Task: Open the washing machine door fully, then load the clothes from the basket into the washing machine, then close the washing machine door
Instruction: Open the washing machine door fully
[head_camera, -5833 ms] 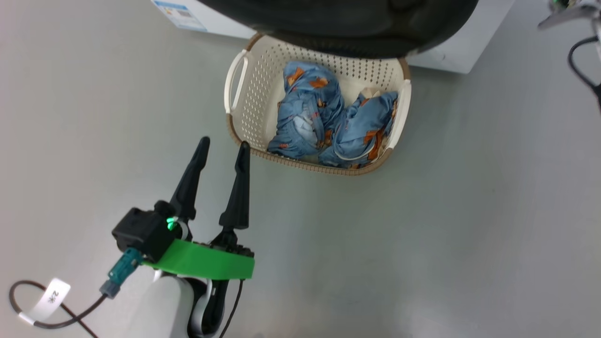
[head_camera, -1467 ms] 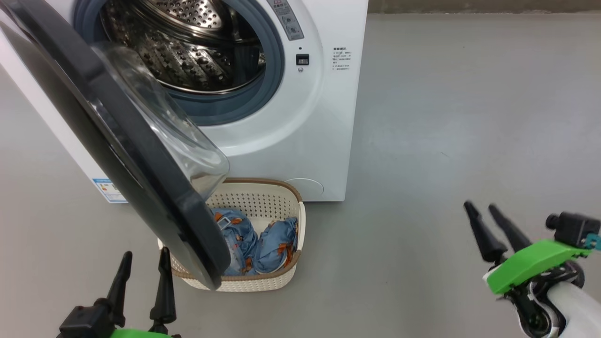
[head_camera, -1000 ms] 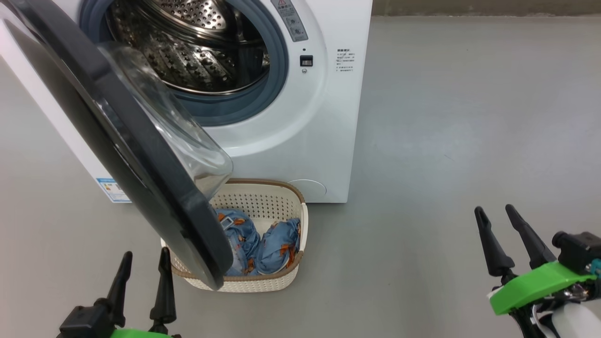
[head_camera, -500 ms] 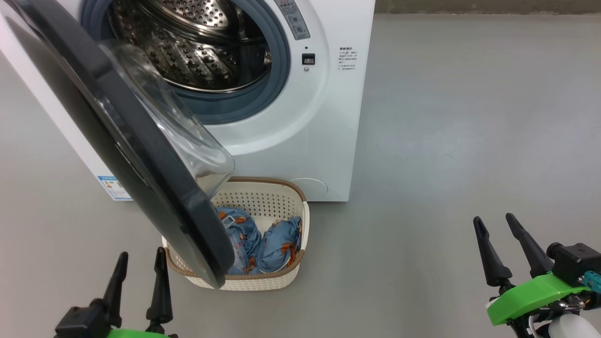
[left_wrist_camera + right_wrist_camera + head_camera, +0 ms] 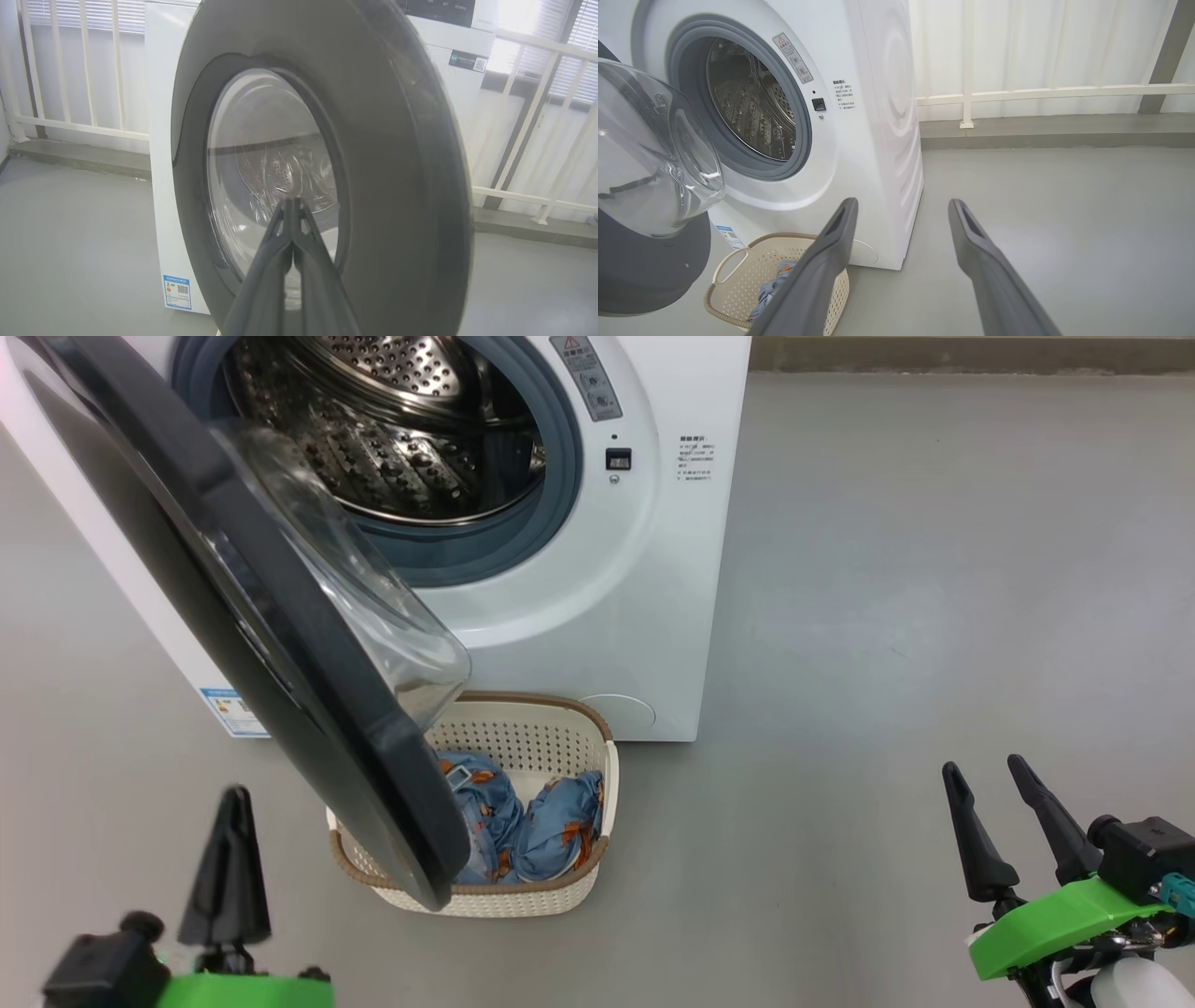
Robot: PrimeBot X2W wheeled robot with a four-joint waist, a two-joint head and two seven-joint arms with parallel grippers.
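Two fingers of my left gripper (image 5: pixel 229 859) press together, empty, aimed at the washing machine door (image 5: pixel 271 644), probably to nudge it wider; it overhangs the basket (image 5: pixel 551 896), where the clothes (image 5: pixel 551 821) lie below the washing machine (image 5: pixel 653 569). My right gripper (image 5: pixel 983 765) hovers spread, empty.

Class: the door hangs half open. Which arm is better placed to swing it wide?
Probably left: the shut left gripper points at the door close by; the right gripper, open, is far off.
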